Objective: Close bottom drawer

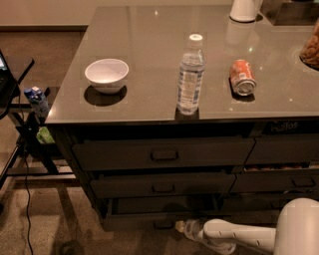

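Note:
The bottom drawer [144, 219] is the lowest of three wide dark drawers under the counter. It stands pulled out a little, its low front panel forward of the two drawers above, with a strip of its inside showing. Its small handle [163, 225] is on the front panel. My gripper [180, 226] is at the end of the white arm [234, 235] that reaches in from the lower right. It is low near the floor, right at the drawer's front panel, just right of the handle.
On the counter [149, 45] stand a white bowl [106, 74], a water bottle [190, 74], an orange can [242, 77] lying on its side and a white jug [244, 10]. A narrower drawer column [284, 164] is at right. A stand with cables [25, 134] is at left.

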Tool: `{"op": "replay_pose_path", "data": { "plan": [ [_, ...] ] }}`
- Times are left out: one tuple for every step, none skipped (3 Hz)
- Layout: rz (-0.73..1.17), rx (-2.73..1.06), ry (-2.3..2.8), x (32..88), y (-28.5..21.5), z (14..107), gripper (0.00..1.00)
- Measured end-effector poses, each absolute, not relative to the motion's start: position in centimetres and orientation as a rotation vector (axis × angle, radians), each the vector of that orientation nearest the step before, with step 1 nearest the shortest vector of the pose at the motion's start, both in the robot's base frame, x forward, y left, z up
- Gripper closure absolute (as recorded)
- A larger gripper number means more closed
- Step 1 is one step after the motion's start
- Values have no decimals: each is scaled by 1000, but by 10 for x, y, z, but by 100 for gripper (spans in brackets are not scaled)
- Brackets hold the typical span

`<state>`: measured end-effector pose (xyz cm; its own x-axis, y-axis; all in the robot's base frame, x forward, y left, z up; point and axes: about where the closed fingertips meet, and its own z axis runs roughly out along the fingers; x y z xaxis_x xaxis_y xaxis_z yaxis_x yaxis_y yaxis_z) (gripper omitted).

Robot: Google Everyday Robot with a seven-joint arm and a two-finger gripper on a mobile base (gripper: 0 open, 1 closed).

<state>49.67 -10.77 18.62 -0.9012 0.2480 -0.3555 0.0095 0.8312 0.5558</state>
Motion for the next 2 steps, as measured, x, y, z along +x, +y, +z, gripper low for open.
{"op": "replay_pose_path", "data": {
  "plan": [
    [711,207,2566,523,-118,182,100],
    [655,217,2535,547,-125,181,100]
  ]
}}
